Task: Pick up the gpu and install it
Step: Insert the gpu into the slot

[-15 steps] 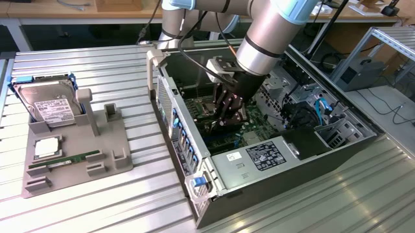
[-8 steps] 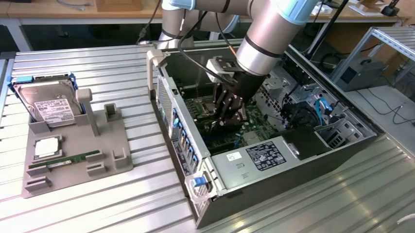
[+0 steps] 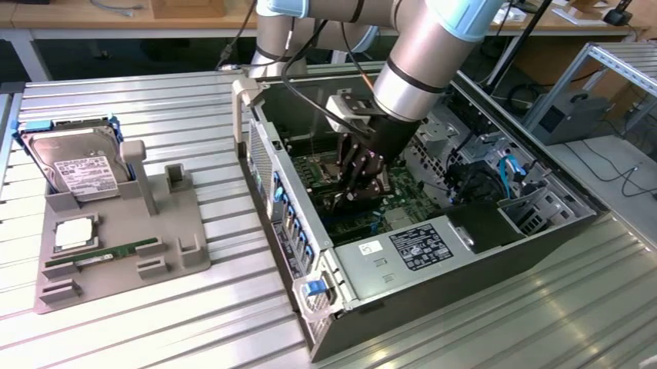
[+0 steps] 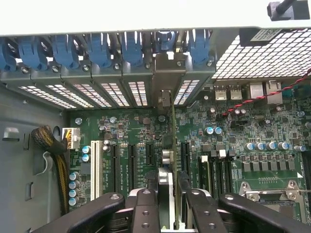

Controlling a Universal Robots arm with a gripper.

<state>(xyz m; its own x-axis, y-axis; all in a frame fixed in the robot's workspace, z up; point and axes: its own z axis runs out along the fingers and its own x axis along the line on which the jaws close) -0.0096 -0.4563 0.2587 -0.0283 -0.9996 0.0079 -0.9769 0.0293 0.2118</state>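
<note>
Inside the open computer case (image 3: pixel 308 231), my gripper (image 3: pixel 361 178) hangs over the green motherboard (image 4: pixel 243 141). It is shut on the gpu (image 4: pixel 173 128), a thin dark card seen edge-on in the wrist view, standing upright between the black fingers (image 4: pixel 163 194). The card's pale tan end bracket (image 4: pixel 167 73) lies against the rear slot openings, between the blue latches (image 4: pixel 131 48). The card's lower edge runs along a black expansion slot on the board; whether it is fully seated I cannot tell. In the exterior view the gpu (image 3: pixel 349 201) shows as a dark plate below the fingers.
A grey fixture tray (image 3: pixel 175 254) at the exterior view's left carries a silver hard drive (image 3: pixel 77 165), a square chip (image 3: pixel 74 232) and a green memory stick (image 3: pixel 103 252). The case's metal walls, drive cage (image 3: pixel 451 138) and power supply (image 3: pixel 411 254) close in around the arm.
</note>
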